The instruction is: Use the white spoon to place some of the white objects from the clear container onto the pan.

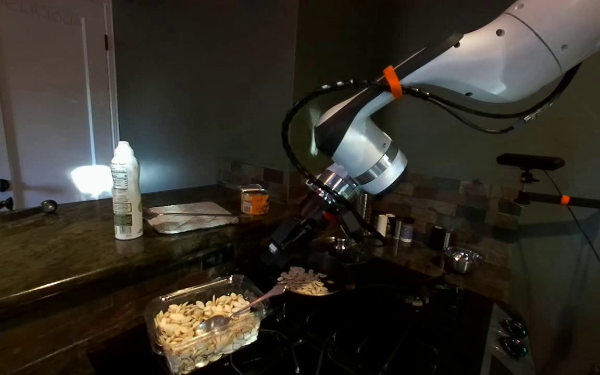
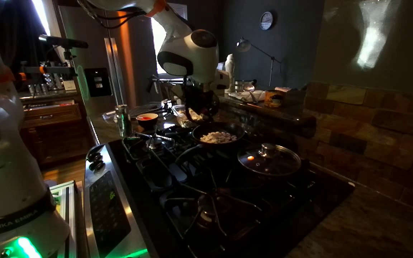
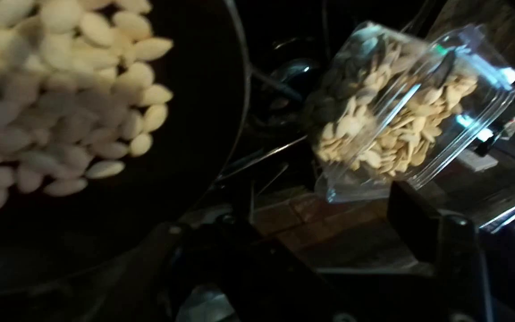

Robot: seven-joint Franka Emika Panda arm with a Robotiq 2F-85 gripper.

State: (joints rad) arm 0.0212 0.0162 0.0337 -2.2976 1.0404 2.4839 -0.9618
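The clear container (image 1: 237,282) holds many off-white pieces (image 1: 188,317) that look like flat seeds. The pale spoon (image 1: 250,304) lies in it, bowl on the pieces, handle leaning over the rim towards the pan. The dark round pan (image 1: 339,273) beside it holds a heap of the same pieces (image 2: 218,137). My gripper (image 1: 310,239) is tilted above the pan. In the wrist view my gripper (image 3: 322,201) is open with nothing between its fingers. The pan (image 3: 199,138) is at left and the container (image 3: 467,129) at upper right. I cannot clearly make out the spoon there.
A white bottle (image 1: 127,195), a foil-covered item (image 1: 190,221) and an orange can (image 1: 254,202) stand on the raised counter. A glass-lidded pan (image 2: 269,161) sits beside the open pan on the stove. A metal bowl (image 1: 462,259) and a shaker (image 2: 123,120) are nearby.
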